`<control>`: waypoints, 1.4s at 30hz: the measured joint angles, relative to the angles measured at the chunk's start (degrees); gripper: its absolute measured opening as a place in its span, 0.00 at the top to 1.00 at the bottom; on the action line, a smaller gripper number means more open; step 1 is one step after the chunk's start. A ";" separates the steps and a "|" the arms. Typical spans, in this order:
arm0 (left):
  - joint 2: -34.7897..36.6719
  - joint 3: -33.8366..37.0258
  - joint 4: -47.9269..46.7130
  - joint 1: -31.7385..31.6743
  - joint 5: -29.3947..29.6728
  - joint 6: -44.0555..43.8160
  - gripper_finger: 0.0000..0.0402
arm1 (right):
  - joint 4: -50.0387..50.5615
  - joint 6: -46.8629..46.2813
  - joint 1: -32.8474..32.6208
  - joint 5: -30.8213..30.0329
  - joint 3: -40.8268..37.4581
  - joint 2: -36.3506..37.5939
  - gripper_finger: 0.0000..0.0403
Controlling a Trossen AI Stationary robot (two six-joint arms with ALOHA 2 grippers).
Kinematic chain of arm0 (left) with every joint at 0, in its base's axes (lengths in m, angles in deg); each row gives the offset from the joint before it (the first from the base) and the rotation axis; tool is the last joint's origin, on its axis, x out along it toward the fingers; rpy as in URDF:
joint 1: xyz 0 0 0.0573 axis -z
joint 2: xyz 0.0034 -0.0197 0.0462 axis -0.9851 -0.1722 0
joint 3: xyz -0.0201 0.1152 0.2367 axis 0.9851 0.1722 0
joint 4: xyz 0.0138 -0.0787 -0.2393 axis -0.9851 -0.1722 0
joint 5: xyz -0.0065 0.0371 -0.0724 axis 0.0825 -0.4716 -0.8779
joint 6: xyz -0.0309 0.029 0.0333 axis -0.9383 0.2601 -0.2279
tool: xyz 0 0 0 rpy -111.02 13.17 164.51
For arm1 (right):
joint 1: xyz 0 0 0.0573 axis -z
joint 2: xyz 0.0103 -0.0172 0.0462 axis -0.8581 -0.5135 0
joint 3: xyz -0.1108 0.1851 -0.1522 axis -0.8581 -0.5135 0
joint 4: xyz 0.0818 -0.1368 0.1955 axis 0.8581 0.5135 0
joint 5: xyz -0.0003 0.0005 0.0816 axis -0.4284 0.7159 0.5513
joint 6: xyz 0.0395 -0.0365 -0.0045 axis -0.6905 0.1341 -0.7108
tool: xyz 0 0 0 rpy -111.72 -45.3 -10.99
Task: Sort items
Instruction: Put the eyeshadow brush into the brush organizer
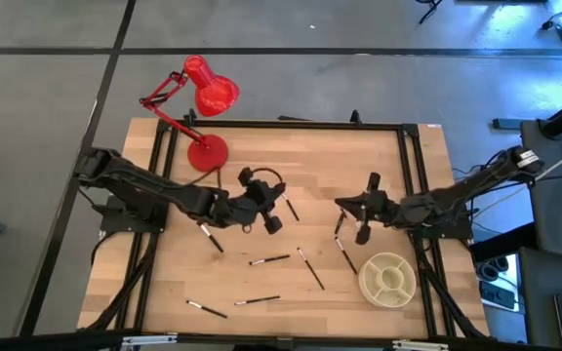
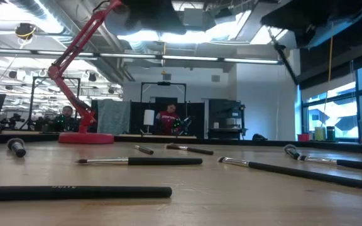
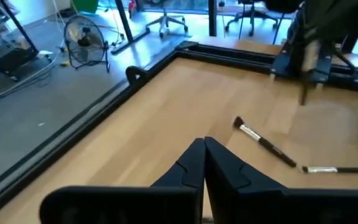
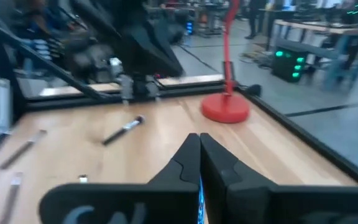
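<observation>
Overhead, left gripper (image 1: 269,207) hangs over the table (image 1: 164,283) middle, near the red desk lamp (image 1: 203,117) base; right gripper (image 1: 357,216) hangs right of centre, just up-left of the round cream divided dish (image 1: 389,277); makeup brushes (image 1: 269,260) lie scattered on the wood between and below both grippers, none visibly in the dish; finger gaps too small to read from up here.

Low view: several brushes (image 2: 140,161) lie flat across the tabletop, one black handle (image 2: 74,193) closest; lamp stands far left; a person in red (image 2: 167,117) sits in the room behind.

Left wrist: own fingers (image 3: 188,165) pressed together, nothing between them; one silver-ferruled brush (image 3: 265,142) on the wood just ahead, a second (image 3: 340,168) touching its end.

Right wrist: own fingers (image 4: 188,158) closed on nothing; a brush (image 4: 123,130) ahead on the table, lamp base (image 4: 225,109) beyond, two more brushes (image 4: 23,149) at the side.
</observation>
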 joint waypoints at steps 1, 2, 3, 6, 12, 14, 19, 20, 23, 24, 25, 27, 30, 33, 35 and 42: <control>-0.88 0.59 2.34 -0.33 -0.20 0.06 0.99 | 0.68 -0.84 -1.10 -0.03 0.00 1.21 1.00; -1.75 1.08 4.28 -0.58 -0.91 0.38 0.99 | 1.27 -1.73 -2.24 -0.03 0.00 2.52 1.00; -2.73 1.20 5.83 -0.91 -2.19 0.99 1.00 | 2.47 -2.40 -3.44 -0.19 0.00 4.04 1.00; -5.68 1.22 11.36 -1.82 -6.64 2.59 0.99 | 8.68 -6.51 -7.25 -2.70 0.00 8.37 1.00; -8.94 1.22 20.88 -1.92 -12.79 2.76 0.99 | 11.98 -13.96 -16.49 -5.92 0.00 12.82 1.00; -9.20 1.22 21.54 -0.94 -12.98 2.36 1.00 | 5.65 -8.91 -19.56 -3.96 0.33 14.00 1.00; -8.47 1.22 21.23 2.87 -9.92 4.11 0.99 | 4.08 -0.63 -27.22 -8.45 3.60 15.40 1.00; -8.07 1.22 21.16 3.53 -8.51 5.65 0.99 | 5.27 -0.99 -28.50 -11.14 3.65 15.39 1.00; -6.69 1.20 20.91 4.97 -3.26 9.41 1.00 | 10.30 -6.40 -31.74 -18.33 3.67 15.19 1.00; -6.31 1.20 20.73 4.96 -1.83 10.06 0.99 | 10.78 -7.84 -32.62 -19.66 3.67 15.15 1.00; -6.10 1.21 20.86 4.75 -0.86 10.32 0.99 | 10.81 -8.82 -33.52 -20.19 3.67 14.94 1.00; -5.90 1.22 21.62 3.67 -0.68 10.65 0.99 | 10.75 -10.13 -35.50 -20.53 3.67 14.17 1.00; -5.87 1.22 22.87 2.30 -3.54 10.21 1.00 | 10.69 -10.98 -38.20 -23.61 3.67 12.19 1.00; -6.45 1.20 23.82 1.70 -6.01 8.99 0.99 | 10.67 -11.59 -40.56 -24.32 3.67 11.46 1.00; -6.53 1.22 23.35 1.96 -6.04 9.54 0.99 | 10.63 -12.75 -42.37 -24.35 3.71 11.46 1.00; -6.51 1.22 23.75 1.66 -5.24 10.70 0.99 | 16.87 -15.91 -47.96 -22.57 3.76 11.14 1.00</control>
